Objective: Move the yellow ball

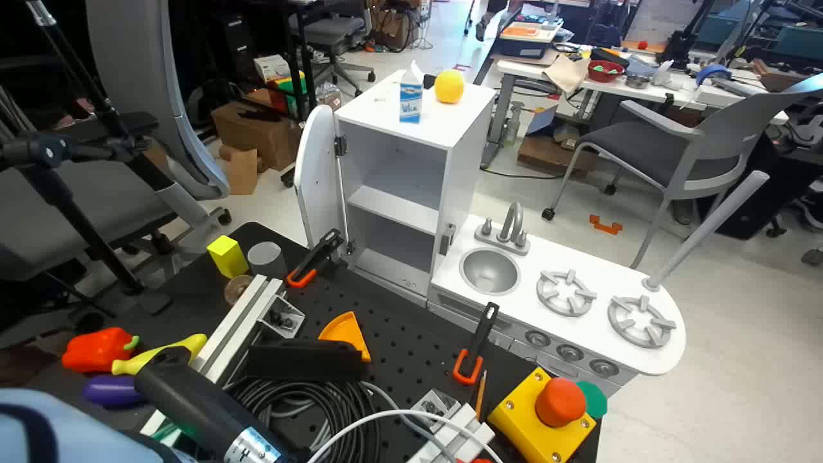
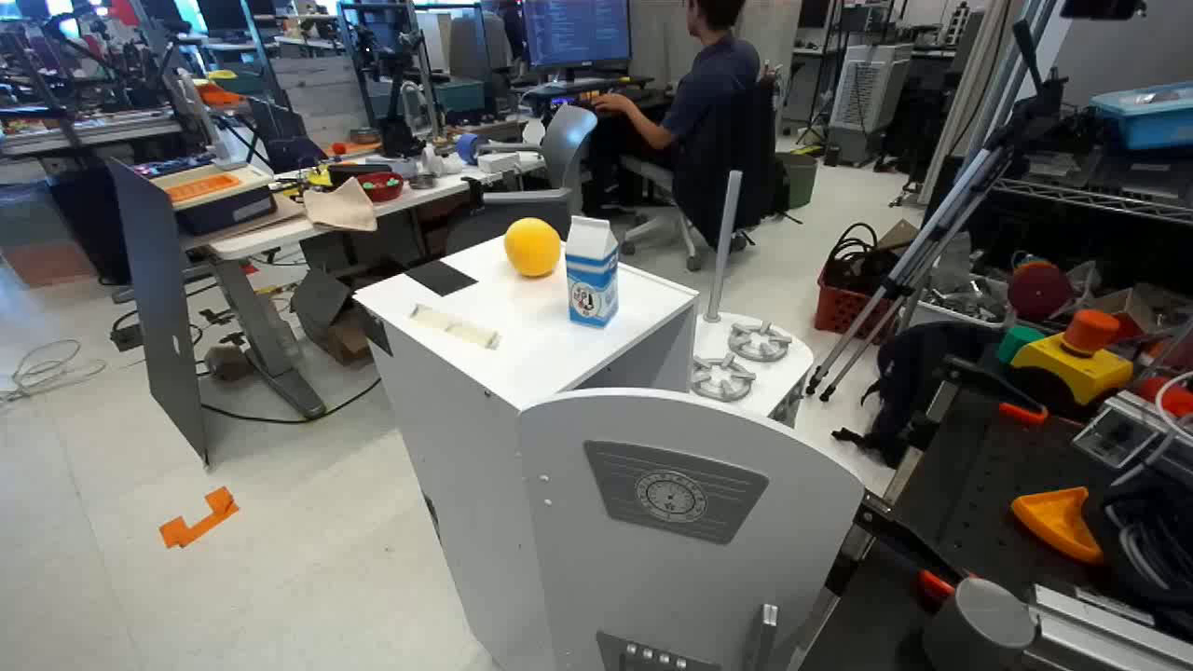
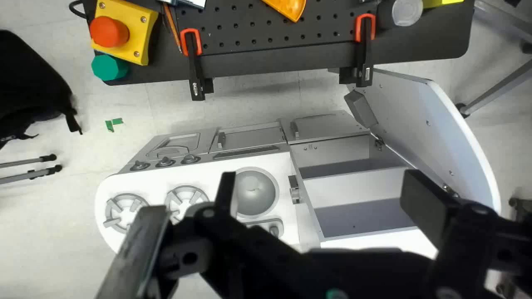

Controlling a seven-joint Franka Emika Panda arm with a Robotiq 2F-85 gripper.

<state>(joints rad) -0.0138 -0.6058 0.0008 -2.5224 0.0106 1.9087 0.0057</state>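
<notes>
The yellow ball (image 1: 449, 86) is smooth and rests on the white top of the small cabinet (image 1: 379, 109). It also shows in an exterior view (image 2: 532, 247), beside a white-and-blue carton (image 2: 593, 280) that stands upright. A gap between ball and carton shows in an exterior view. In the wrist view my gripper (image 3: 324, 193) is open, its fingers wide apart with nothing between them. Behind them are the sink and the open cabinet's shelves. The ball does not show in the wrist view; the gripper's body hides part of the cabinet top. The gripper does not show in either exterior view.
The cabinet door (image 1: 321, 173) stands open. Beside the cabinet is a lower white counter with a sink (image 1: 490, 270), a faucet (image 1: 512, 225), burners and an upright post (image 1: 707, 228). A black perforated table (image 1: 398, 334) holds clamps, toys, cables and a yellow box with a red button (image 1: 546, 411).
</notes>
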